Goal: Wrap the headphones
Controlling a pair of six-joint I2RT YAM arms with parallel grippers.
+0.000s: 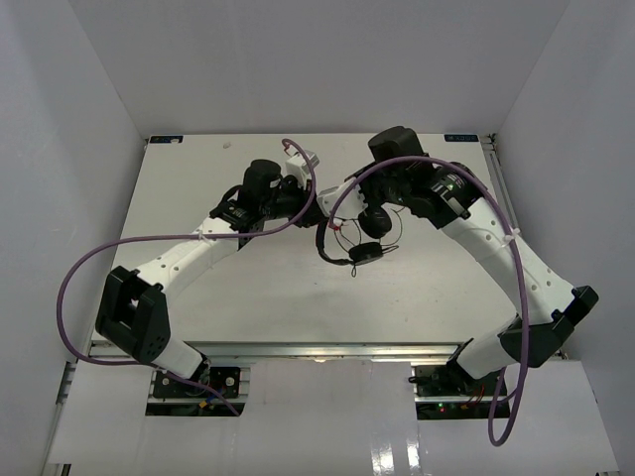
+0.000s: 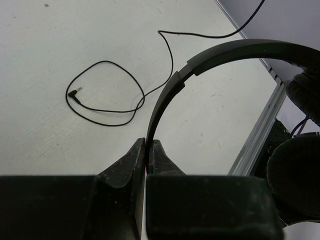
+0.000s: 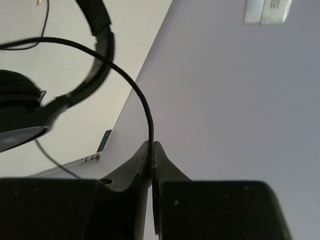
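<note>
left gripper (image 2: 147, 152) is clamped flat on the headband (image 2: 225, 52) of the headphones (image 1: 359, 243), near the middle of the arc; likely an anchor grip, so the frame is fixed and the earcups (image 2: 295, 175) hang clear to one side; right gripper (image 3: 151, 150) is pinched tight on the cord (image 3: 135, 85), nothing else between the jaws; judging by that split, it's the winding side; headphones sit between the two wrists over the middle of the table (image 1: 248, 288), toward the back; apparently lifted off it, though the top view doesn't settle that; the cord's tail lies slack on the table in one open loop, plug (image 2: 75, 93) at its end; no turns visible round the headband, so wrapping looks barely begun; next move probably needs right to carry cord round the band while left holds; risks: thin cord slipping through the pinch, slack loop snagging
</note>
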